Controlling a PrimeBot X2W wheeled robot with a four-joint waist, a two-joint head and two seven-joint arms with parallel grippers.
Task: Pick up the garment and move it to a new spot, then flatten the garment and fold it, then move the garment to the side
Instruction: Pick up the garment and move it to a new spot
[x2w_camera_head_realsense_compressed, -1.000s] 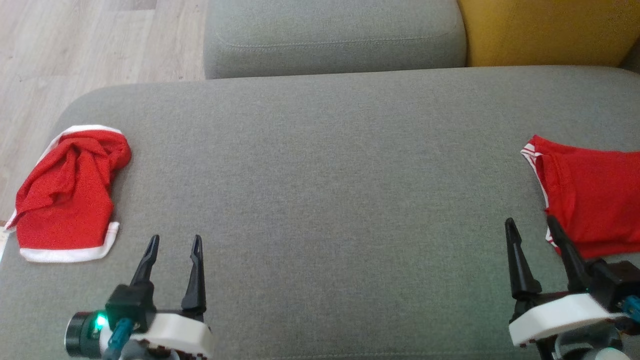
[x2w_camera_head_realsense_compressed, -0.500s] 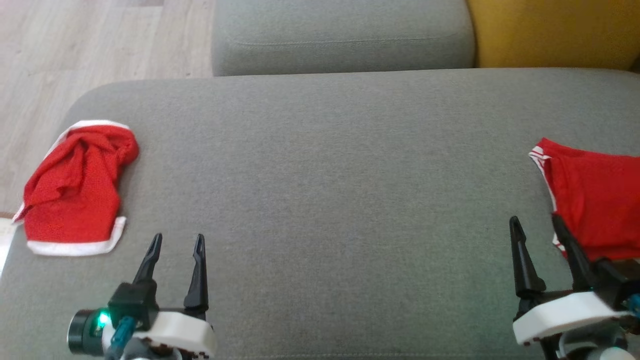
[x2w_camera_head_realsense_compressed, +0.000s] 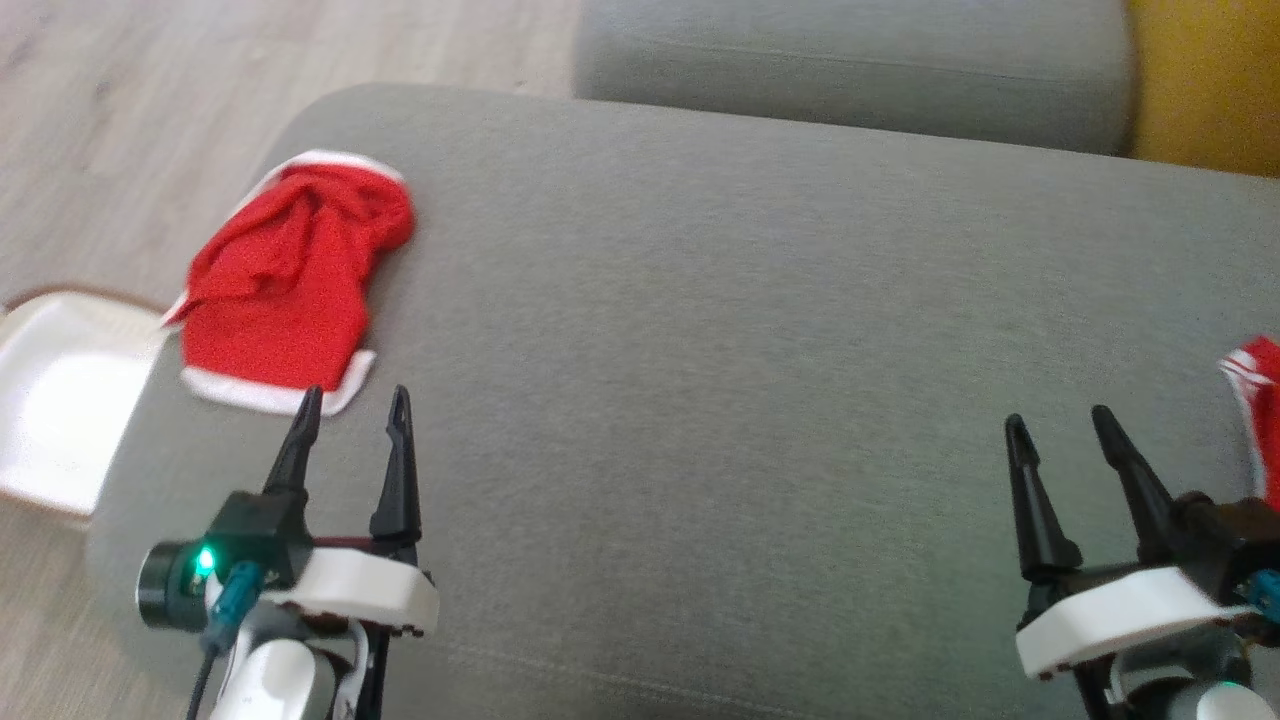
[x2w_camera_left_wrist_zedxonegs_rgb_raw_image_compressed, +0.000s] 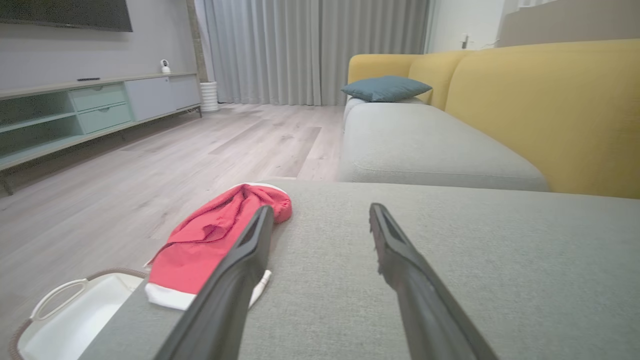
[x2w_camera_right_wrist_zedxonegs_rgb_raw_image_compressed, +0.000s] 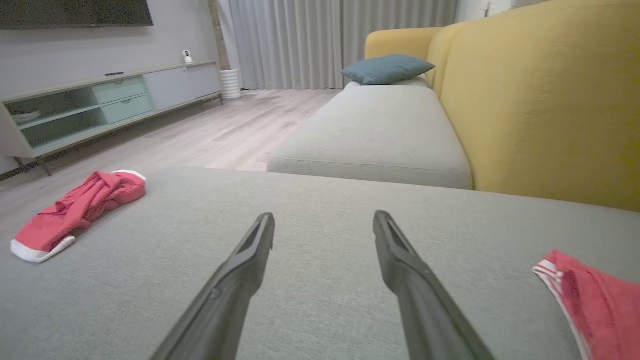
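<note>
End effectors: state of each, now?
Left end effector: open, holding nothing, tips near the crumpled red garment.
Right end effector: open, holding nothing.

Grey sofa seat (x2w_camera_head_realsense_compressed: 700, 300), crumpled red garment (x2w_camera_head_realsense_compressed: 290, 280) at left end, striped red garment (x2w_camera_head_realsense_compressed: 1262, 400) at right edge

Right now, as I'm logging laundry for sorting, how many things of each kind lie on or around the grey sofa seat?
Red garments: 2 (crumpled red garment, striped red garment)
White basket on the floor: 1
Blue cushion: 1
Total: 4
</note>
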